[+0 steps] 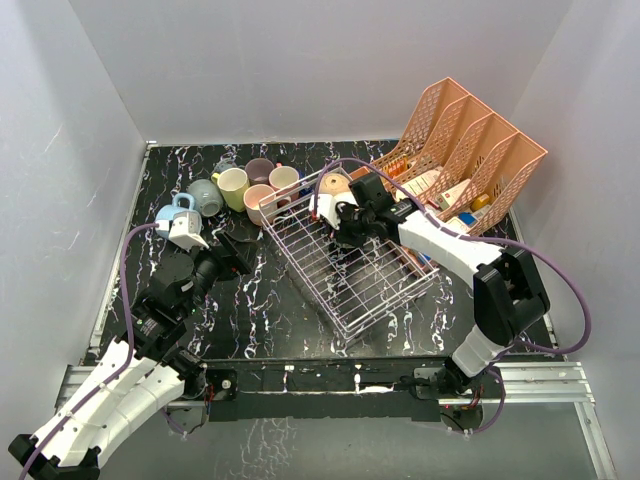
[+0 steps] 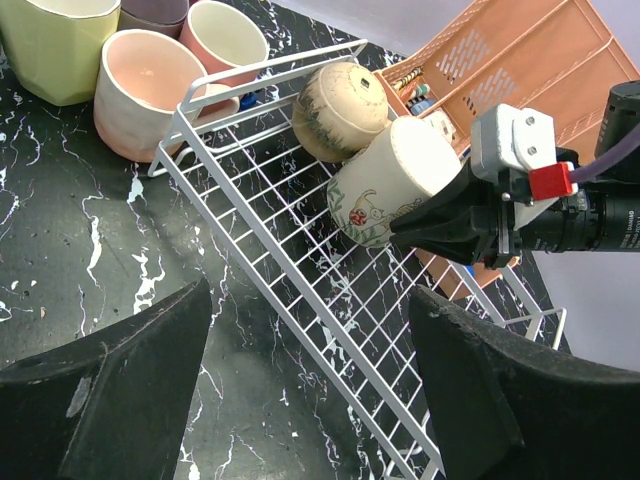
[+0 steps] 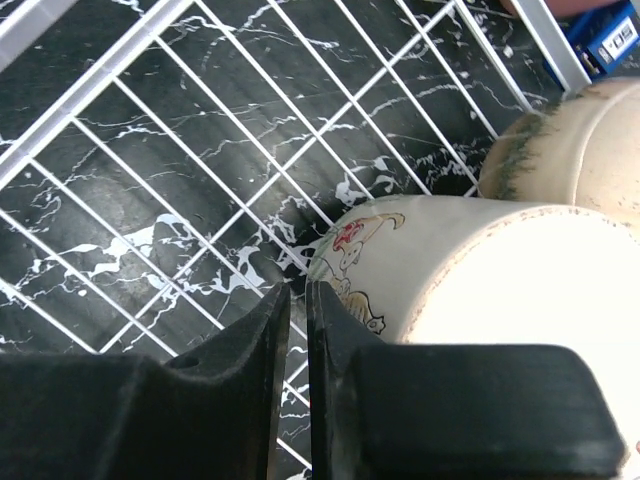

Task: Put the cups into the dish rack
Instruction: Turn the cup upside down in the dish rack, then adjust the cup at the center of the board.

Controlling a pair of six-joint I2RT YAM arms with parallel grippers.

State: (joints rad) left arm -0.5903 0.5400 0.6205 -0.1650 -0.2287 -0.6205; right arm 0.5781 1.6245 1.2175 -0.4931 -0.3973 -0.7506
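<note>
Lying in the Rack: Two Cups, the Others Outside It

A black marbled table (image 1: 260, 325) carries everything. The dish rack (image 1: 370, 285) sits at an angle in the middle of it. A salmon organiser (image 1: 470, 150) stands by the rack's far right side.

The left gripper (image 2: 310, 290) hangs over the table just beside the rack's left rim. Its fingers are spread wide with nothing between them.

The right gripper (image 3: 298, 295) reaches into the far end of the rack. Its fingers are drawn almost together, leaving only a thin slit with nothing visible in it. Its tips are right by the side of a cream cup (image 3: 480, 270) that has a small painted figure, but whether they touch it I cannot tell.

That cream cup lies on its side on the rack's wires at the far end. A speckled tan cup (image 2: 335, 105) lies on its side just beside it.

More cups are on the table outside the rack's far left corner. Among them are a pink cup (image 2: 150, 85) close to the rim, a yellow cup (image 2: 60, 40) beside it, and a light blue cup (image 1: 172, 212) farther left.
</note>
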